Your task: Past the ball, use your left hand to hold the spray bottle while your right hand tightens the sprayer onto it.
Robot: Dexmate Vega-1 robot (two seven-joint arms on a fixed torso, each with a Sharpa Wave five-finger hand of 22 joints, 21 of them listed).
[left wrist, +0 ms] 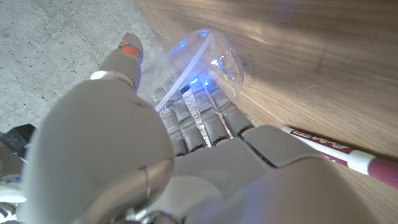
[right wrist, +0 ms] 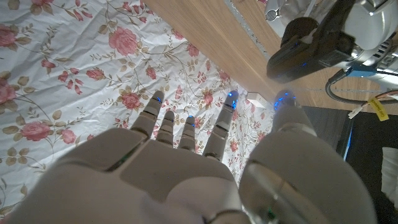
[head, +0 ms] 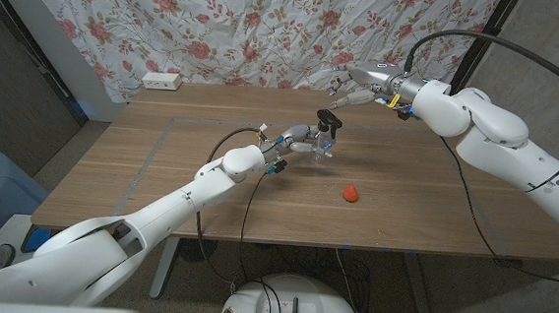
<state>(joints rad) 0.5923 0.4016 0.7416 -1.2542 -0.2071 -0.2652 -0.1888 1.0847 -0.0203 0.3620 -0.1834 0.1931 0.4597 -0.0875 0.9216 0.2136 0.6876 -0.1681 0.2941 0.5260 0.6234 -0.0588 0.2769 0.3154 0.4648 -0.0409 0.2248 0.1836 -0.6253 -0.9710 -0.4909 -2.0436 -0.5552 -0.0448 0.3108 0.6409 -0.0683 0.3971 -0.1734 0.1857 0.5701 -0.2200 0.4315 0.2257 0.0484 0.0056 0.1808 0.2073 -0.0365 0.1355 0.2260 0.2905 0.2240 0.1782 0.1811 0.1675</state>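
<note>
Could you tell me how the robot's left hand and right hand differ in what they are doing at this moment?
The left hand grips the clear spray bottle on the table; the right hand holds nothing, fingers spread. The left hand is low by the table; the right hand hovers above the black sprayer. Both are beyond the red ball.

I count 1 clear spray bottle (head: 321,147) w/ 1 black sprayer (head: 329,120) on top, 1 red ball (head: 351,193), 1 wooden table (head: 160,178). Also 1 white power strip (head: 161,80) at the far edge, 1 floral curtain (head: 220,24) behind. Robot hands: 2, i.e. 1 left hand (head: 296,138), 1 right hand (head: 349,84); 1 pink-and-white marker (left wrist: 348,158) in my left wrist cam.
</note>
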